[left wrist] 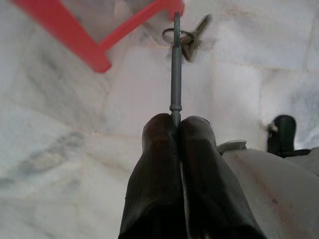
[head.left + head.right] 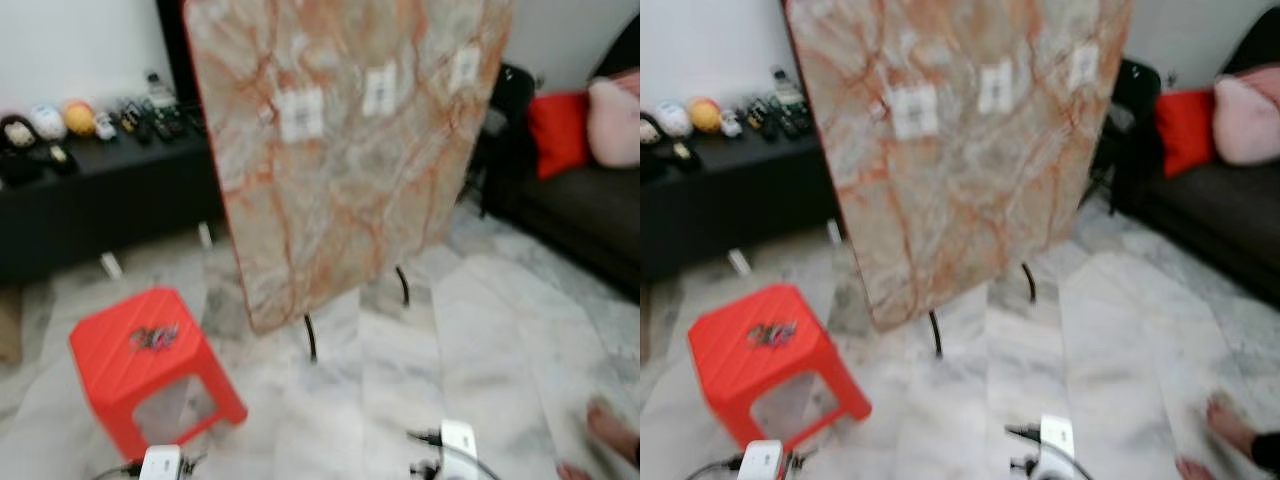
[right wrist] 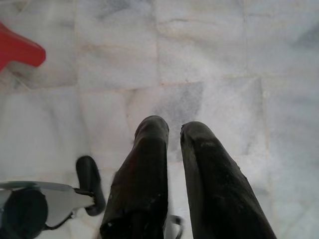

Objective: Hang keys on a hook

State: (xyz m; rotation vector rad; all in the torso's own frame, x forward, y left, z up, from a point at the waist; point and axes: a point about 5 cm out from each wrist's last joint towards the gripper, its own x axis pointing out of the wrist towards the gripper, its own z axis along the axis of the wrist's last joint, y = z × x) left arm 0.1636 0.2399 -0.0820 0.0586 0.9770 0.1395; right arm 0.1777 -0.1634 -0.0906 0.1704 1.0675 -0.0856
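Observation:
In the left wrist view my left gripper [image 1: 175, 119] is shut on the grey shaft of a key [image 1: 175, 69]. A ring with another key [image 1: 189, 40] dangles from its far end above the marble floor. An upright marble-patterned board [image 2: 340, 170] stands ahead on thin black legs. It carries three white hook pads [image 2: 301, 113], [image 2: 380, 90], [image 2: 464, 68], too blurred to show the hooks. My right gripper [image 3: 174, 127] hangs low over the floor, its fingers slightly apart with nothing between them. Both white wrists [image 2: 160, 462], [image 2: 458, 440] sit at the bottom edge of the head views.
A red plastic stool [image 2: 150, 365] stands left of the board, close to my left arm. A black bench [image 2: 100, 200] with toys and remotes runs along the back left. A dark sofa [image 2: 580, 220] with red and pink cushions is on the right. A person's foot [image 2: 610, 430] rests at lower right.

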